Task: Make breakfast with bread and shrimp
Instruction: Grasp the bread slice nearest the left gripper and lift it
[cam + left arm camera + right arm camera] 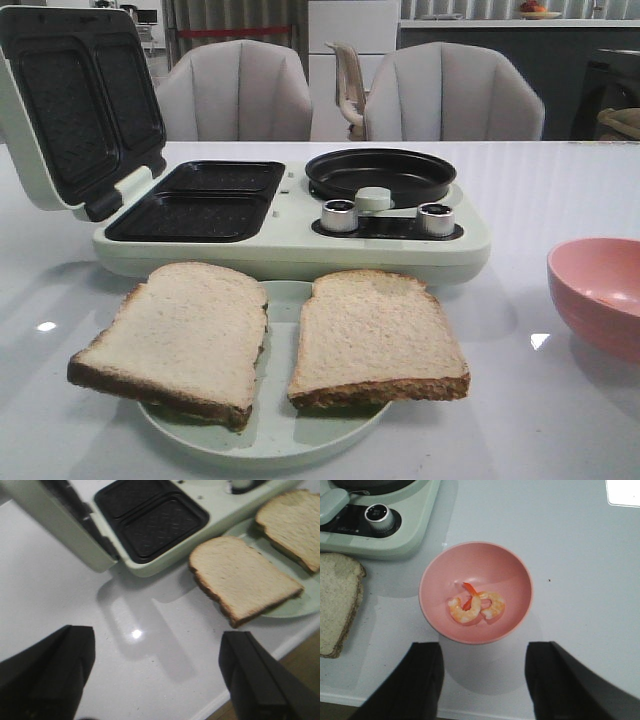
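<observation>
We see both bread slices on a plate at the desk's front edge, shrimp in the pink bowl near the right edge; left tool and right tool gape apart, empty.

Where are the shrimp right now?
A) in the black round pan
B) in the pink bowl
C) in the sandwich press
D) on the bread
B: the right wrist view shows the shrimp lying in the bottom of the pink bowl, with the right gripper open above it, holding nothing.
</observation>
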Robot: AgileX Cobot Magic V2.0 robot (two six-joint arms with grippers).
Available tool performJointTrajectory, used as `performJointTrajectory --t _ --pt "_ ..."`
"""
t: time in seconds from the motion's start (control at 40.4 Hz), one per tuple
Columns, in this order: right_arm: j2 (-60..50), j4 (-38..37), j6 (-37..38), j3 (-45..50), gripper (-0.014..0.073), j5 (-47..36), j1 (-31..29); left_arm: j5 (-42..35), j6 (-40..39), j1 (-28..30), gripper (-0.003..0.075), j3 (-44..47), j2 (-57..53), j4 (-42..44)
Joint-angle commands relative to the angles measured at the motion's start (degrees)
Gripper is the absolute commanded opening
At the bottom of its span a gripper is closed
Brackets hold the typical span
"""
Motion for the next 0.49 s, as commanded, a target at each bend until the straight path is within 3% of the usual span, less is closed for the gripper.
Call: performJointTrajectory --t 0.0,0.272,0.47 --pt "0.4 0.0 0.0 -1.7 0.0484 -3.6 -0.2 -2.9 2.2 -5.5 0.0563 -1.2 1.6 3.3" --pt "0.4 0.0 0.0 -1.7 0.0484 -3.6 -0.2 -7.6 0.8 -18.3 0.0563 4.6 10.4 18.1" --pt "0.4 0.0 0.0 -1.7 0.0484 -3.6 -0.2 -7.5 -15.3 -30.1 0.0563 4.9 19.3 38.2"
